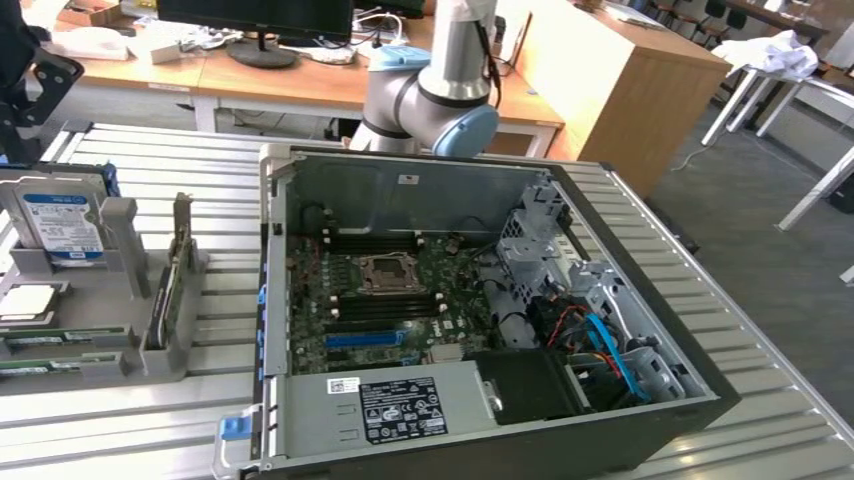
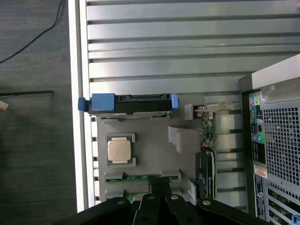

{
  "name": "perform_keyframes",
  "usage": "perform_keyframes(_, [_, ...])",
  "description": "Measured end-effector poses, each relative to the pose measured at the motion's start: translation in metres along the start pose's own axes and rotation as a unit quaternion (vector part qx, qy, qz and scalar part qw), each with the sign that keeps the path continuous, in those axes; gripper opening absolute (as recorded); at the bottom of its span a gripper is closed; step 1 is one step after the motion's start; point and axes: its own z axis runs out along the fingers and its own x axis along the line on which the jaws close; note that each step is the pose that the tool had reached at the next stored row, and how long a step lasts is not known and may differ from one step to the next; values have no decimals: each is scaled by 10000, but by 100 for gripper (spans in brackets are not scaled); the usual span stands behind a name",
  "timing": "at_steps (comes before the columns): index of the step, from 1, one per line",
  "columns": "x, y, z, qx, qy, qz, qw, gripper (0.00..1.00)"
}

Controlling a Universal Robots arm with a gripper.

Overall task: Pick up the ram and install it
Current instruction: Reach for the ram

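The computer case [image 1: 400, 195] [image 2: 276, 140] lies on its side, lid off, on a slatted metal table [image 1: 787, 440] [image 2: 164, 47]. Its nearest part is the power supply [image 1: 387, 410] with a white label. Past that the motherboard [image 1: 387, 330] is open from above and walled by the case's rim all round, with drive cages and blue cables crowding the end at the exterior view's right. Bare slats run along the case's near edge.

A grey tray [image 1: 100, 320] [image 2: 154, 154] sits just beside the case, on the exterior view's left. At the tray's near end two green sticks lie in slots: a second stick [image 1: 34, 366] nearest, then the ram [image 1: 60, 341] [image 2: 126, 177]. Farther back come a processor chip [image 1: 27, 300] [image 2: 119, 150] and an upright hard drive [image 1: 60, 225] [image 2: 133, 104]. A card [image 1: 167, 290] [image 2: 207, 133] stands on edge between these and the case.

The claw [image 2: 159, 185] is closed right up and holds nothing. It hangs above the tray, and in the wrist view its dark tips line up over the ram's middle, clear of it.

The ram's long axis points at the case's side wall, parallel to the dark memory slots [image 1: 387, 303]. Behind the case rises the arm [image 1: 441, 95].
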Motion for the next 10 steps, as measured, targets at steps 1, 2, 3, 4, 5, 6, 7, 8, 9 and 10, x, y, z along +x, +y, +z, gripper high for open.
perform_keyframes(1, [15,-1,0,0,0,0,10000,11])
perform_keyframes(2, [22,-2,0,0,0,0,10000,11])
perform_keyframes(3, [22,-2,1,0,-1,0,10000,11])
perform_keyframes(4, [22,-2,1,0,0,-1,10000,11])
perform_keyframes(5, [23,-2,0,0,0,-1,10000,11])
perform_keyframes(6, [23,-2,0,0,0,0,10000,11])
perform_keyframes(7, [24,-2,0,0,0,0,10000,11])
perform_keyframes(8, [24,-2,0,0,0,0,10000,11])
perform_keyframes(9, [25,-6,0,0,0,0,10000,11])
perform_keyframes(10, [24,-16,-1,0,0,1,10000,11])
